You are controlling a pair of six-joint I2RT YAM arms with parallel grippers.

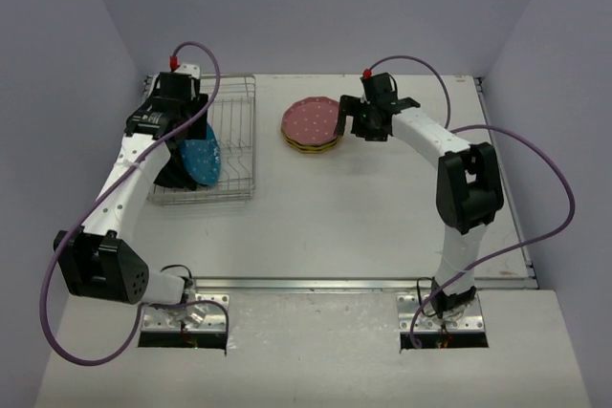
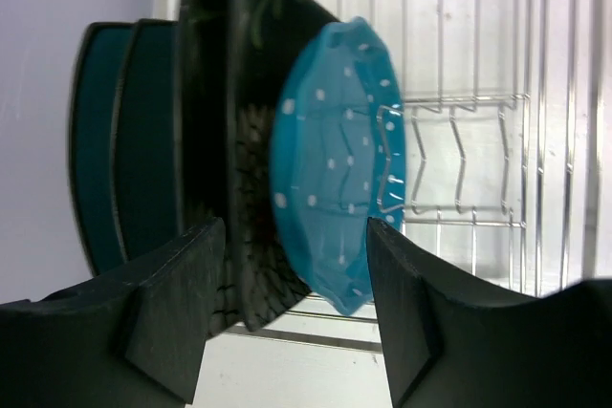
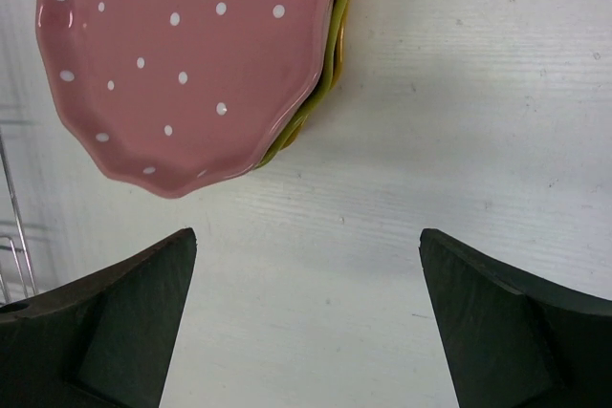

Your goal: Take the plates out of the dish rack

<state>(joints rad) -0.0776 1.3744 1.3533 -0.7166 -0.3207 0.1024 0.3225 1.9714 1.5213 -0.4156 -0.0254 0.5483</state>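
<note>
The dish rack (image 1: pixel 234 140) stands at the back left. A dotted blue plate (image 2: pixel 335 160) stands upright in it, in front of two black speckled plates (image 2: pixel 251 93) and two dark teal plates (image 2: pixel 100 150). My left gripper (image 2: pixel 295 228) is half open, and its fingers straddle the lower edge of the blue plate and of the nearest black plate without pinching either. A stack lies on the table with a pink dotted plate (image 3: pixel 182 54) on top and yellow-green and yellow rims under it. My right gripper (image 3: pixel 306 236) hangs open and empty just beside that stack.
The rack's right half (image 2: pixel 459 169) shows only bare tines. White table (image 1: pixel 382 207) spreads in front of the stack (image 1: pixel 311 124) and the rack. Grey walls close off the back and both sides. A bit of rack wire (image 3: pixel 11 236) shows at the left of the right wrist view.
</note>
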